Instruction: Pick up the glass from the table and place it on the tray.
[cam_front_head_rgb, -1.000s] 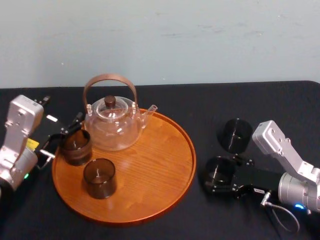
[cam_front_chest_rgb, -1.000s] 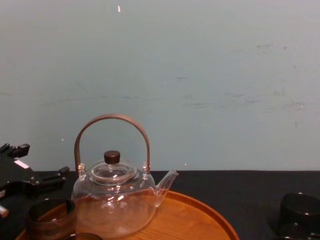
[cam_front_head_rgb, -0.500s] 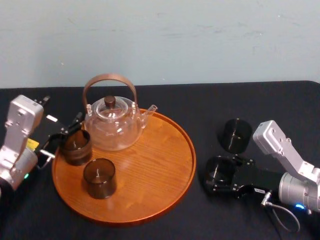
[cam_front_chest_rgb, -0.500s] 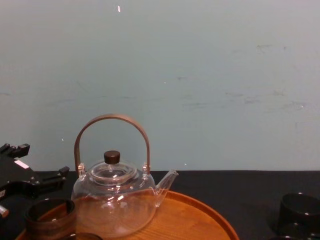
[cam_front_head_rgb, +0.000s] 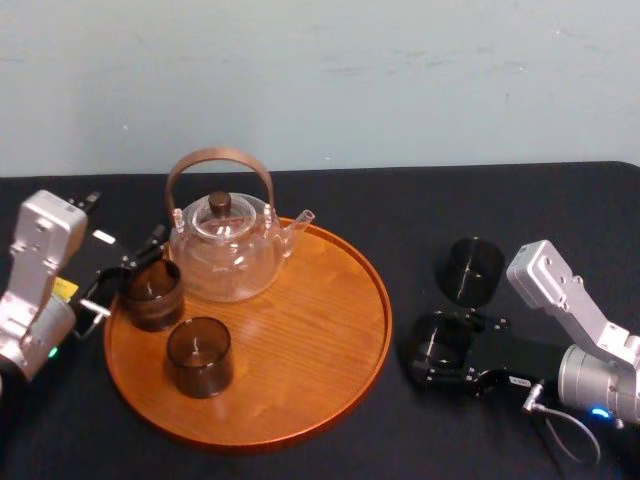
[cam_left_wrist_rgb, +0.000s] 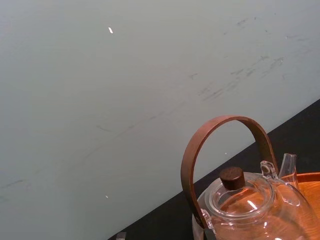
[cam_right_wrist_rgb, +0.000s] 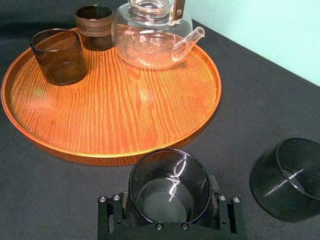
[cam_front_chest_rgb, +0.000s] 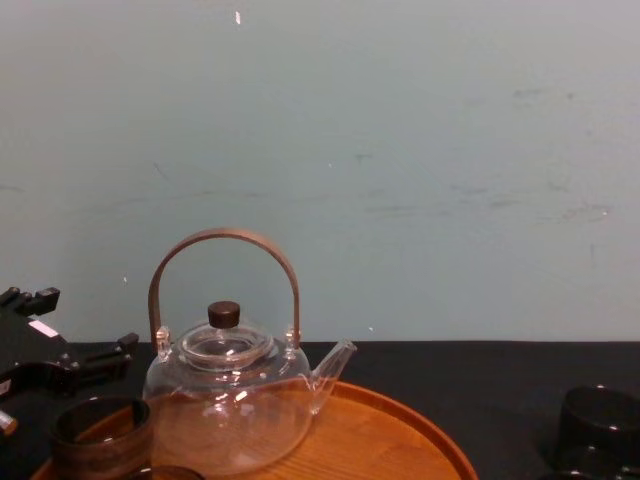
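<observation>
A dark smoky glass (cam_right_wrist_rgb: 169, 186) stands on the black table (cam_front_head_rgb: 480, 210) to the right of the round wooden tray (cam_front_head_rgb: 320, 330). My right gripper (cam_right_wrist_rgb: 169, 212) is shut on it, one finger on each side, low at table level; in the head view this gripper (cam_front_head_rgb: 441, 352) and glass (cam_front_head_rgb: 437, 336) sit just off the tray's right rim. A second dark glass (cam_front_head_rgb: 470, 268) stands free on the cloth just behind. My left gripper (cam_front_head_rgb: 128, 272) rests open at the tray's left edge, beside a brown-banded glass (cam_front_head_rgb: 152, 293) on the tray.
On the tray stand a clear glass teapot (cam_front_head_rgb: 225, 250) with a brown arched handle at the back left and another dark glass (cam_front_head_rgb: 199, 355) in front of the banded one. The tray's middle and right half (cam_right_wrist_rgb: 140, 100) are bare wood. A pale wall rises behind the table.
</observation>
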